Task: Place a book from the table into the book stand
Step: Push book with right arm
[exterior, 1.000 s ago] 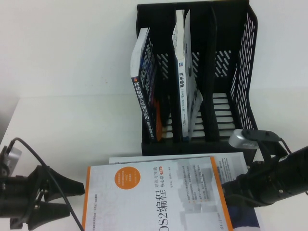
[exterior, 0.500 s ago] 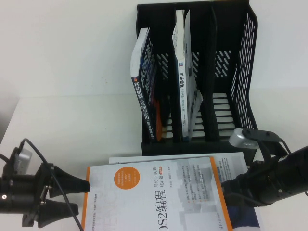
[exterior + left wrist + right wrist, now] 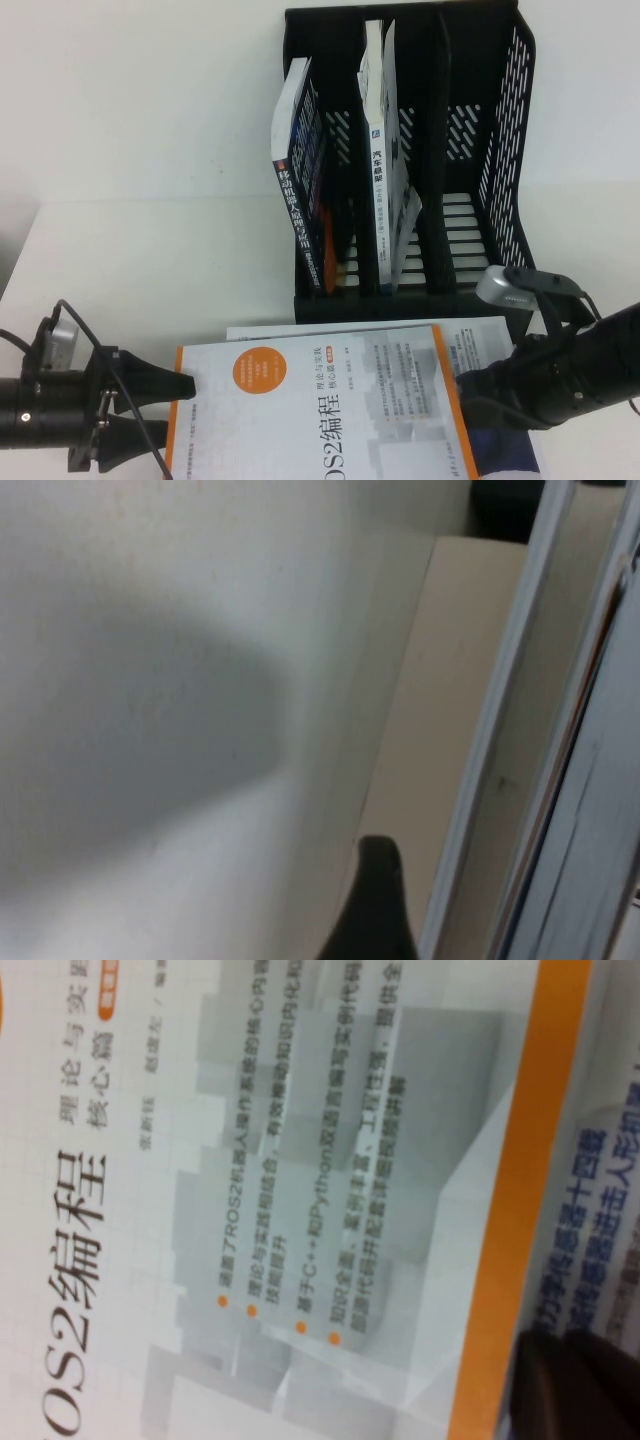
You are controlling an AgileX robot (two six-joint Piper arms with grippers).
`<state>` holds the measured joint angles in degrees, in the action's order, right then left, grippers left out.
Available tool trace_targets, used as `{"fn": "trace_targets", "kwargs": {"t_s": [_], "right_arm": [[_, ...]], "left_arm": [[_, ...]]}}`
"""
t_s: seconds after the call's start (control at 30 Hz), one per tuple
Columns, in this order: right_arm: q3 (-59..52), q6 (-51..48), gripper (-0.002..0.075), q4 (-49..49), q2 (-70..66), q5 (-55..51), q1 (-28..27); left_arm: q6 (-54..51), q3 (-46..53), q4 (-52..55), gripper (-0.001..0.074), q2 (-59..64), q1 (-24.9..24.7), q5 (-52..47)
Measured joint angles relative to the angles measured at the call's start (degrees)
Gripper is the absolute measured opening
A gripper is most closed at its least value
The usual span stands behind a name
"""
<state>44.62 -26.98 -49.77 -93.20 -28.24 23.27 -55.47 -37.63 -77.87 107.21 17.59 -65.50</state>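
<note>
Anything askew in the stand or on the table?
Yes: the dark book in the book stand leans left. Orange-edged book lies flat between left gripper and right gripper.

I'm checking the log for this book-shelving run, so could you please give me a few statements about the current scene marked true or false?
1. The book stand already holds upright books. True.
2. The orange-edged book lies flat on top of another book. True.
3. The left gripper is lifting the orange-edged book clear of the table. False: the book lies flat, with the gripper at its left edge, one finger above the cover's corner.
4. The stand's rightmost slot is full. False: it holds no book.
5. The right gripper is inside the stand. False: it is at the orange-edged book's right edge.
</note>
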Motion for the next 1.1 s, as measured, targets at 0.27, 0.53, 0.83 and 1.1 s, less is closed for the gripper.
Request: {"fn": "trace_targets", "kwargs": {"t_s": [0.27,0.53,0.83,1.1], "right_arm": [[0.61,-2.95,0.0,-6.86,-2.68,-0.61,0.78],[1.1,-3.76,0.0,-8.95,-3.68,0.23,2.44],[1.1,-4.74,0.0,-9.17,-3.68,0.4,2.67],[1.1,-5.32,0.0,-8.29,-3.68,0.5,2.67]], "left_arm": [[-0.41,-0.09,-0.89,0.0549,0.25,0.0,0.0],[-0.53,-0.09,-0.78,0.0549,1.12,-2.58,0.0],[-1.58,-0.09,-0.13,0.036,1.49,-3.93,0.22],[-1.91,-0.58,-0.41,0.0105,1.39,-3.93,-2.16]]}}
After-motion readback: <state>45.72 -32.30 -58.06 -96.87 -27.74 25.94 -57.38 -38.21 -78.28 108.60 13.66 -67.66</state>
